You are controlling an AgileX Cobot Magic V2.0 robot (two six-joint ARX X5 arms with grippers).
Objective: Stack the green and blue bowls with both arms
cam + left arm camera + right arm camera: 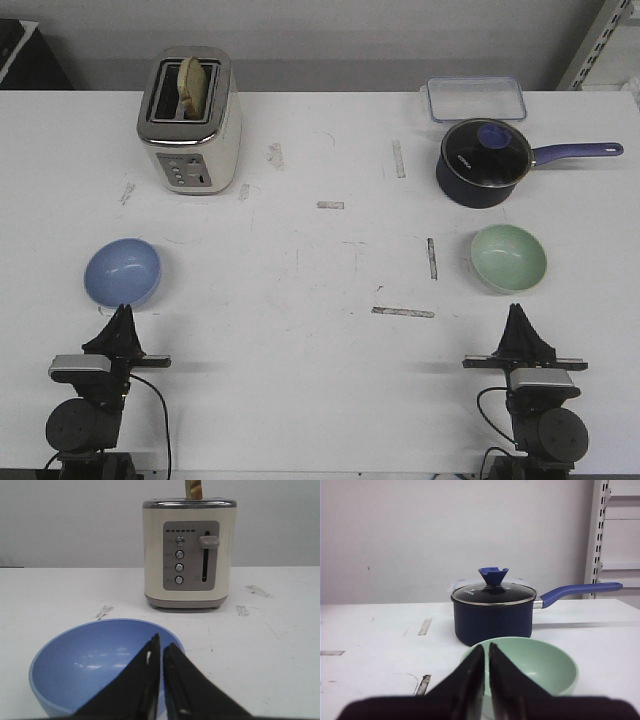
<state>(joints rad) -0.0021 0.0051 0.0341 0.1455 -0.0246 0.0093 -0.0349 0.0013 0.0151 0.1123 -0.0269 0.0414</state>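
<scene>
The blue bowl (122,272) sits upright and empty on the table at the left. The green bowl (508,258) sits upright and empty at the right. My left gripper (121,313) is shut and empty, just in front of the blue bowl, apart from it. My right gripper (517,310) is shut and empty, just in front of the green bowl. In the left wrist view the blue bowl (85,665) lies past the shut gripper (161,642). In the right wrist view the green bowl (540,662) lies past the shut gripper (486,647).
A cream toaster (190,120) with bread in it stands at the back left. A dark blue saucepan (485,162) with a glass lid and long handle stands just behind the green bowl. A clear lidded container (476,98) lies at the back right. Tape marks dot the white table (320,260).
</scene>
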